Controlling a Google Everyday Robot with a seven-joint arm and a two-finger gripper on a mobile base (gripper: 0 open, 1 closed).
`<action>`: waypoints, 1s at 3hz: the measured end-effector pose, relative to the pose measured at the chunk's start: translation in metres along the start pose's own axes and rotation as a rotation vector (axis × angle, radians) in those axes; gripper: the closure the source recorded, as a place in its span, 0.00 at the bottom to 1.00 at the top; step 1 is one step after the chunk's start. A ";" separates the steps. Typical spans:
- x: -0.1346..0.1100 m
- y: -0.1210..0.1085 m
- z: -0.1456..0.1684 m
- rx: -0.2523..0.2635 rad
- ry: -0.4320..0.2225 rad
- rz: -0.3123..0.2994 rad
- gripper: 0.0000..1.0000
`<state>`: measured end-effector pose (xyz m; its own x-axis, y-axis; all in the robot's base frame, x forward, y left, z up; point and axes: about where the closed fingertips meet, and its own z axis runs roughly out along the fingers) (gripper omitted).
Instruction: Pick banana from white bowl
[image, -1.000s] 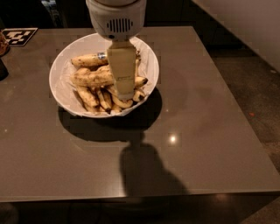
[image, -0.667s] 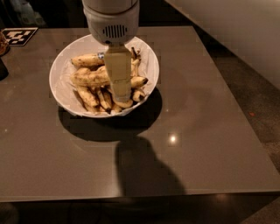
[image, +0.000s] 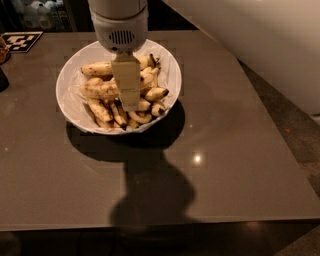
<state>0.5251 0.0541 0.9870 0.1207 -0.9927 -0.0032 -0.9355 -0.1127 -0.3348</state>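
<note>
Shifted slightly toward the left edge of the counter (image: 235, 150), our gripper (image: 128, 101) hangs over the white bowl (image: 69, 102); we cannot tell its grip, so we centre on the banana (image: 98, 90) before descending.

We see the cream-coloured gripper (image: 129, 102) hanging over the glossy white bowl (image: 167, 67), beneath a white wrist housing (image: 120, 20) with a dark slotted grille. The banana (image: 97, 90) is yellow, speckled with brown; the smaller bananas (image: 150, 94) around it are yellow with dark tips. The table (image: 240, 150) is a uniform grey-brown. At its far left corner we note a black-and-white patterned tag (image: 20, 40).
</note>
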 end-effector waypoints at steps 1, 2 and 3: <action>-0.005 -0.005 0.013 -0.031 -0.006 0.015 0.09; -0.008 -0.004 0.033 -0.084 -0.029 0.044 0.10; -0.006 -0.001 0.052 -0.141 -0.051 0.077 0.12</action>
<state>0.5423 0.0626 0.9380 0.0597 -0.9956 -0.0724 -0.9795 -0.0445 -0.1963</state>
